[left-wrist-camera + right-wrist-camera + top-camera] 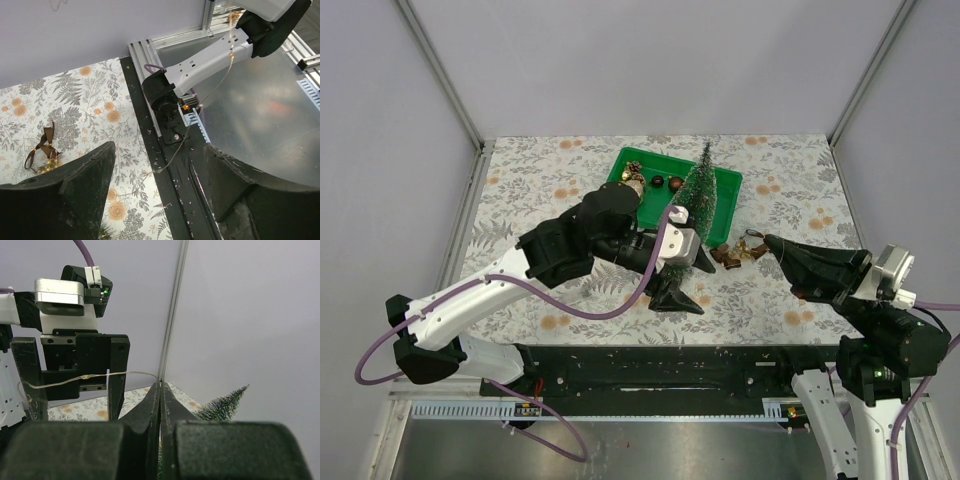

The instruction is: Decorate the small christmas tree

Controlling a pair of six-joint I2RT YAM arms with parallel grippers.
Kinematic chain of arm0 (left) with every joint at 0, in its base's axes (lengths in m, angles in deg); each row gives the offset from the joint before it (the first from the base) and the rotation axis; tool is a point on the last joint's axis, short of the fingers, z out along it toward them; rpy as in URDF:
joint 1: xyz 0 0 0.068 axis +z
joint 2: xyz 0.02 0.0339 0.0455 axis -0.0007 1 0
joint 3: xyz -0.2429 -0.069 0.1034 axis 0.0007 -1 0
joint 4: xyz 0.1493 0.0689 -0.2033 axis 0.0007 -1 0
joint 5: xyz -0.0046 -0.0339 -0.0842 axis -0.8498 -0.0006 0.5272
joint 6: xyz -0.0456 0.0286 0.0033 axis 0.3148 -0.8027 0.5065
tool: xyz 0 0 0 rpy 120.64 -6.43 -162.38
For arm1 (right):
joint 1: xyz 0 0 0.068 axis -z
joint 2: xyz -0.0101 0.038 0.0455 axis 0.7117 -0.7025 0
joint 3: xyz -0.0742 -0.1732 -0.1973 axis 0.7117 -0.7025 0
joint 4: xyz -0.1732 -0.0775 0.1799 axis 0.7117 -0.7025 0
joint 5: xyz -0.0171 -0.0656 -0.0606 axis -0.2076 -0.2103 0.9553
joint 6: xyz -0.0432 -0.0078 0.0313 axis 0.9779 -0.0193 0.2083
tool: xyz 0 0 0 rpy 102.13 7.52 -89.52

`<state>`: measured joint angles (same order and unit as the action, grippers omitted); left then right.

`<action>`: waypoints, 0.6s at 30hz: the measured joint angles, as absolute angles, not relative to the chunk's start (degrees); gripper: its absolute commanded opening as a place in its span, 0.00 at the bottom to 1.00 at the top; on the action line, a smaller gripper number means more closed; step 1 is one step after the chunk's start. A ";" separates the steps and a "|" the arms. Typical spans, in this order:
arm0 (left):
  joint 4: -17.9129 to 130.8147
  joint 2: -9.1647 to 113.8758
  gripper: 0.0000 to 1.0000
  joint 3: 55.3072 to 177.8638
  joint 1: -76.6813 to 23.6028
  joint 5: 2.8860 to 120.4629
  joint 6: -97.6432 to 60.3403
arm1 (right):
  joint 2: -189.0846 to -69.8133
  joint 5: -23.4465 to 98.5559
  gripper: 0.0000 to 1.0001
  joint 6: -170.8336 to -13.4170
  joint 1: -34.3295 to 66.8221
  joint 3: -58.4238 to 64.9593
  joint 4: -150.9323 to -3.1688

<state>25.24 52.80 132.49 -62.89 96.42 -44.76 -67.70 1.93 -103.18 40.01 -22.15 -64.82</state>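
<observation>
The small christmas tree (699,190) stands at the right end of the green tray (625,160), its foot hidden behind my left wrist; its tip (227,404) also shows in the right wrist view. My right gripper (160,385) is shut on a thin light wire (127,373) that arcs left from its tips. In the top view the right gripper (770,242) points at the tree from the right. My left gripper (159,147) is open, and the wire (192,122) hangs between its fingers (87,175) without touching them. It (677,298) hovers just in front of the tree.
Small baubles (658,181) and a pine cone (634,175) lie in the tray. Brown ribbon bows (728,254) and a gold ornament (752,246) lie on the floral cloth beside the right gripper. One bow (42,148) shows in the left wrist view. The black rail (165,165) marks the near table edge.
</observation>
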 measured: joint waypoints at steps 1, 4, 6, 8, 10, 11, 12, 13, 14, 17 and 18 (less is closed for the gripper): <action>25.24 52.80 0.75 132.47 -62.91 96.79 -44.65 | -68.18 1.80 0.00 -103.29 40.01 -22.15 -64.42; 25.24 52.80 0.62 132.47 -63.00 97.16 -44.56 | -69.56 1.12 0.00 -103.75 40.01 -22.15 -63.07; 25.29 52.78 0.45 132.31 -63.06 97.07 -44.49 | -70.35 0.92 0.00 -103.86 40.01 -22.15 -62.15; 25.31 52.61 0.25 131.59 -63.11 96.90 -44.36 | -70.96 0.90 0.00 -103.92 40.01 -22.15 -61.38; 25.42 52.13 0.06 130.13 -63.11 96.64 -44.56 | -71.44 0.92 0.00 -103.92 40.01 -22.15 -60.77; 25.33 51.78 0.00 129.10 -63.11 96.46 -44.62 | -71.72 0.95 0.00 -103.83 40.01 -22.15 -60.58; 25.22 51.47 0.00 128.27 -63.11 96.35 -44.47 | -72.01 1.01 0.00 -103.73 40.01 -22.13 -60.36; 24.96 51.08 0.00 127.42 -63.11 96.13 -44.43 | -72.31 1.10 0.00 -103.53 40.01 -22.13 -60.20; 24.65 50.66 0.00 126.74 -63.02 96.00 -44.45 | -72.66 1.21 0.00 -103.24 40.01 -22.08 -60.12; 23.17 47.89 0.00 124.29 -61.45 95.89 -44.12 | -73.93 2.08 0.00 -102.26 40.01 -21.69 -60.12; 22.71 46.71 0.00 123.77 -60.33 96.02 -43.92 | -74.76 2.63 0.00 -101.67 40.01 -21.32 -60.14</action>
